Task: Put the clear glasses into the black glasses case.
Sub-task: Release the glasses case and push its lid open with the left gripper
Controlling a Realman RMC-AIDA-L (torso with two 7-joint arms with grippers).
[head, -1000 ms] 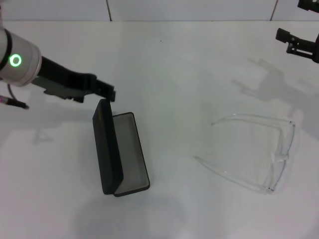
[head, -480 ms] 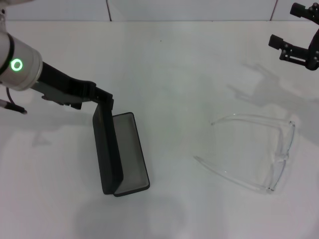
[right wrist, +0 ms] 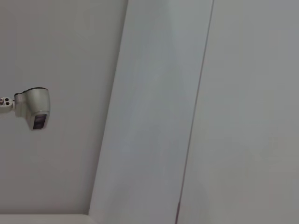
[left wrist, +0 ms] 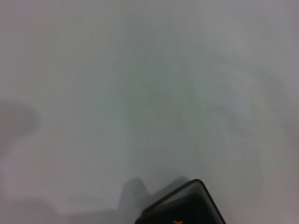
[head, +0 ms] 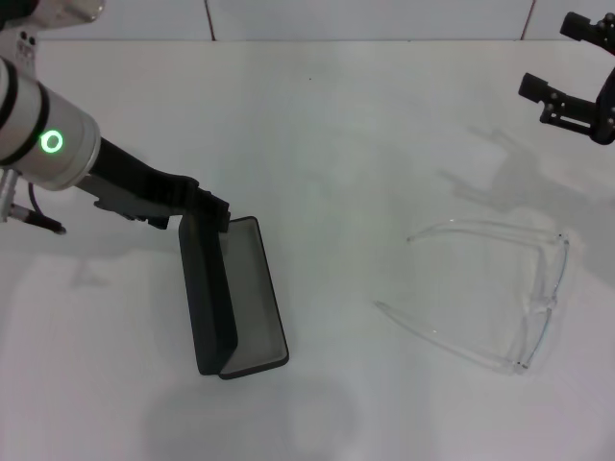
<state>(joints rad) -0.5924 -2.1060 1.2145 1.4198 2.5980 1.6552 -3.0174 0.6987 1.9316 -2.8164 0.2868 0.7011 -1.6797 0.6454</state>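
On the table, the black glasses case [head: 231,293] stands open, left gripper [head: 213,204] at its lid — finger state indiscernible; clear glasses [head: 500,293] well apart, unpacked; right gripper [head: 567,72] raised, fingers apart.

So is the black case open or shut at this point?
Open: the black glasses case has its lid upright, grey lining exposed; left gripper at the lid's far end.

Left gripper [head: 213,204] slid rightward along the raised lid [head: 205,283].

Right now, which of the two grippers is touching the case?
The left gripper, at the raised lid of the black glasses case; the right gripper hangs far off, above the table.
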